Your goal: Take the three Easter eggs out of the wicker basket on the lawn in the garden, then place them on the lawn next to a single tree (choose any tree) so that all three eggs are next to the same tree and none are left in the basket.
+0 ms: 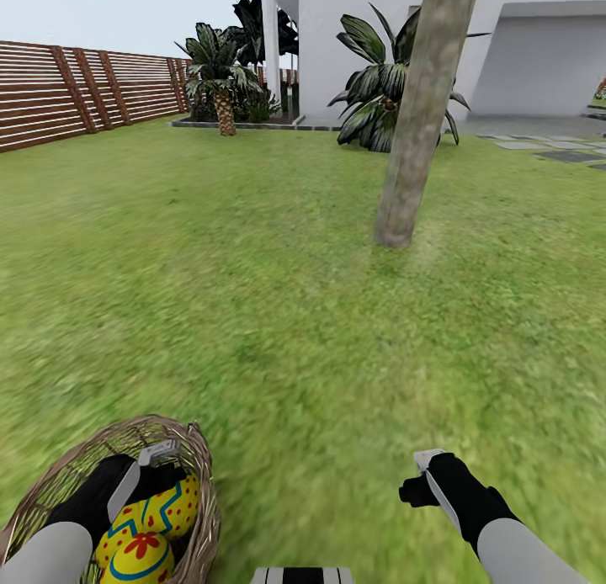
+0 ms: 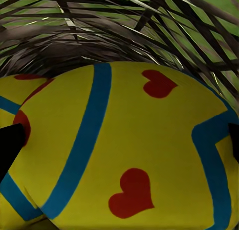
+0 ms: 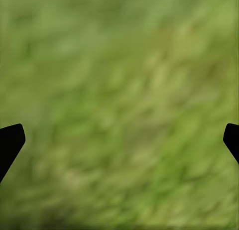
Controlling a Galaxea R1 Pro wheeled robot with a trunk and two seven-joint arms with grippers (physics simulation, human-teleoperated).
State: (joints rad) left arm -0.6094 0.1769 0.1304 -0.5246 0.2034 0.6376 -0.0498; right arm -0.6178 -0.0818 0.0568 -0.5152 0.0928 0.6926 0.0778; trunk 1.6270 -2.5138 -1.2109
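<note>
A wicker basket (image 1: 198,483) of woven tan-brown strands is seen at the lower left of the head view, resting on the lawn (image 1: 278,331). Three Easter eggs can be counted inside it: two are yellow with a blue zigzag and red dots, and another (image 1: 139,559), nearer the robot, is yellow with a blue band and a red flower mark.

The left gripper (image 1: 156,466) is lowered into the basket. In the left wrist view, a yellow egg (image 2: 129,155) crossed by a blue band and marked with red hearts is seen very close, with a dark fingertip (image 2: 10,145) at either side of it and the basket weave (image 2: 119,36) behind. The fingers are spread about as wide as the egg; whether they press on it cannot be told.

The right gripper (image 1: 421,479) is held above bare grass, well apart from the basket. In the right wrist view its fingertips (image 3: 10,143) are set wide apart with nothing between them but blurred grass (image 3: 119,110).

One thick, leaning grey-brown tree (image 1: 421,121) trunk rises from the lawn ahead. Behind it are spiky palm-like plants (image 1: 223,75), a white house (image 1: 353,37) and a brown slatted fence (image 1: 76,92).
</note>
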